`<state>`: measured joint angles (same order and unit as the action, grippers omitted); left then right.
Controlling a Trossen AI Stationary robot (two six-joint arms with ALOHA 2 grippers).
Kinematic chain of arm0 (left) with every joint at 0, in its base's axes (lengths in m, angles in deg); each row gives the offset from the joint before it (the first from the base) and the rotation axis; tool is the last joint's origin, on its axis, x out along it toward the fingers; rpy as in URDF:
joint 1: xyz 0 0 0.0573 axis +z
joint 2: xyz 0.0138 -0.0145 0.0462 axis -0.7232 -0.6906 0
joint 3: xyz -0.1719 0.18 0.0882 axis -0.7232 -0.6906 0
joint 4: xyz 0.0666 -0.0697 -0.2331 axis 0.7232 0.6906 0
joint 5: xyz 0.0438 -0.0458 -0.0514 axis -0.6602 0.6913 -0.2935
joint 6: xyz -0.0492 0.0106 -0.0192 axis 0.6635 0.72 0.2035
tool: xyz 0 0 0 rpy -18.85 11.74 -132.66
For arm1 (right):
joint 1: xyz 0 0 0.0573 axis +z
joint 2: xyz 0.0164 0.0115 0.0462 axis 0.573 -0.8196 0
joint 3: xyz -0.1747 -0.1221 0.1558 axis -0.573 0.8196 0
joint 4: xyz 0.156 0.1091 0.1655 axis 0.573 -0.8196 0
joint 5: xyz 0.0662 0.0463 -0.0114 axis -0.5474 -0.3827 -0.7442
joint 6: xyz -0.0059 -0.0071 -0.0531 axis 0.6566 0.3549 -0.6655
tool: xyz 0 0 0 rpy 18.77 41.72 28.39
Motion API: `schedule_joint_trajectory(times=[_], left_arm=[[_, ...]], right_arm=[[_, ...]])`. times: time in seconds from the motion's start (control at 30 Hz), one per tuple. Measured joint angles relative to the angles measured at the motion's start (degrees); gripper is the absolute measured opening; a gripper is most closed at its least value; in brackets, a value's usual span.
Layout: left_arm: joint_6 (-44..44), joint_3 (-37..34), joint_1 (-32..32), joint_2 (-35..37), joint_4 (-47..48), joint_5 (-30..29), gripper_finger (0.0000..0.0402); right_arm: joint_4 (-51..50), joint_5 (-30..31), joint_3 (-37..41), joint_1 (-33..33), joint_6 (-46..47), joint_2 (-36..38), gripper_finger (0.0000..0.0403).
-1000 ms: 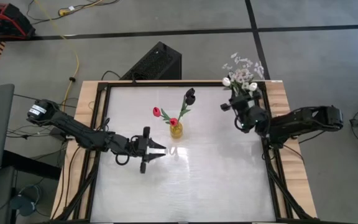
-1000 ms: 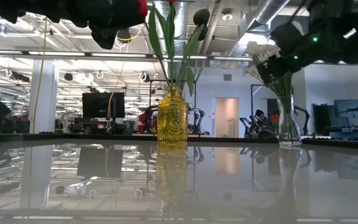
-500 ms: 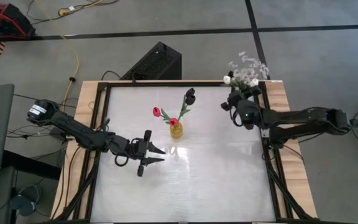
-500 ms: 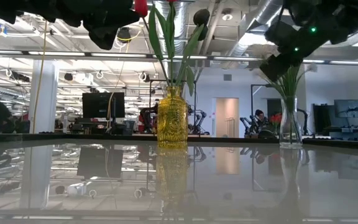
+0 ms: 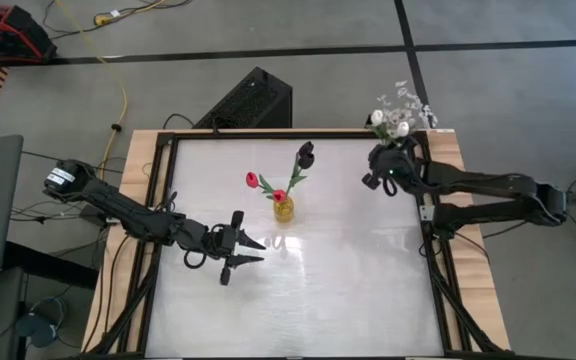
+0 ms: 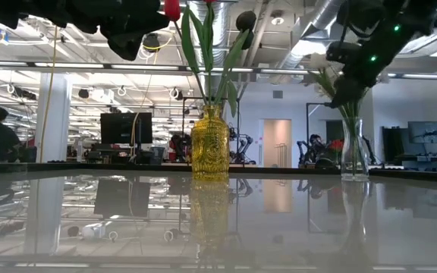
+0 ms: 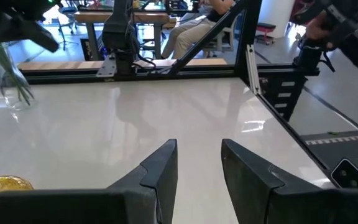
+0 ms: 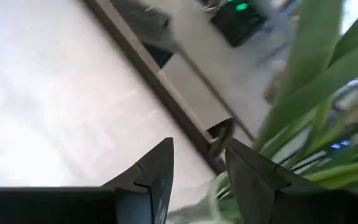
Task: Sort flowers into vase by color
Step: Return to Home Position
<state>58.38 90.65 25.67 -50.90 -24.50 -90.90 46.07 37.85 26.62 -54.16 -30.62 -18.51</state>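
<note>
Pulled back from the white flowers (image 5: 392, 121) over the past second, the right jaws now hang just short of the clear vase (image 6: 353, 149). They are parted a little and hold nothing, with only green leaves (image 8: 316, 93) showing beyond their tips. The left jaws have shifted slightly as well and stand partly open and empty over bare desk (image 5: 318, 300).

We read both as backing off. With every stem in a vase and none lying loose on the desk, neither arm has anything left to carry, and empty, open jaws fit a return to rest.

The yellow vase (image 5: 283, 209) stands near the left jaws, ahead of them and toward the far edge. It holds the red buds (image 5: 252, 180) and the dark bloom (image 5: 306, 152). The white flowers sit apart in the clear vase, at the far corner beyond the right jaws, so the colours look already separated.

All stems run upright, feet in the vases and heads up. In the yellow vase they fan a little, the dark bloom leaning away from the left jaws toward the far edge. The white heads spread outward past the corner of the desk, away from the right jaws.
</note>
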Motion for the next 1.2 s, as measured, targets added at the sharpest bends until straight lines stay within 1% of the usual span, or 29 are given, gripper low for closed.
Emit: schedule_joint_trajectory(times=[0.27,0.37,0.47,0.6,0.83,0.97,1.07,1.17,1.2], left_arm=[[-1.2,0.0,0.0,0.0,0.6,0.2,0.0112],[-1.2,0.0,0.0,0.0,0.6,2.1,0.0112],[-1.2,0.0,0.0,0.0,1.0,2.9,0.0112],[-1.2,0.0,0.0,0.0,1.7,3.0,0.0112],[-1.1,0.0,0.0,0.0,2.7,3.0,0.0112],[-0.9,0.0,0.0,0.0,3.5,4.2,0.0112],[-0.1,0.0,0.0,0.0,4.4,5.9,0.0112],[0.6,0.0,-0.4,0.0,5.2,6.0,0.0112],[0.5,0.0,-0.7,0.0,5.3,5.3,0.0112]], right_arm=[[-14.9,-15.3,-6.8,1.4,0.2,0.0,0.0171],[-20.2,-21.0,-9.5,2.2,1.3,0.0,0.0171],[-24.8,-25.0,-12.1,3.3,2.7,0.0,0.0171],[-29.8,-28.6,-14.9,4.8,4.4,0.0,0.0171],[-34.0,-37.5,-18.7,7.7,7.0,0.0,0.0171],[-36.5,-41.4,-20.9,8.9,12.1,0.0,0.0171],[-38.3,-47.1,-21.9,9.6,16.2,0.0,0.0171],[-39.0,-52.4,-21.9,11.0,19.5,0.0,0.0171],[-39.2,-53.2,-21.9,11.9,20.8,0.0,0.0171]])
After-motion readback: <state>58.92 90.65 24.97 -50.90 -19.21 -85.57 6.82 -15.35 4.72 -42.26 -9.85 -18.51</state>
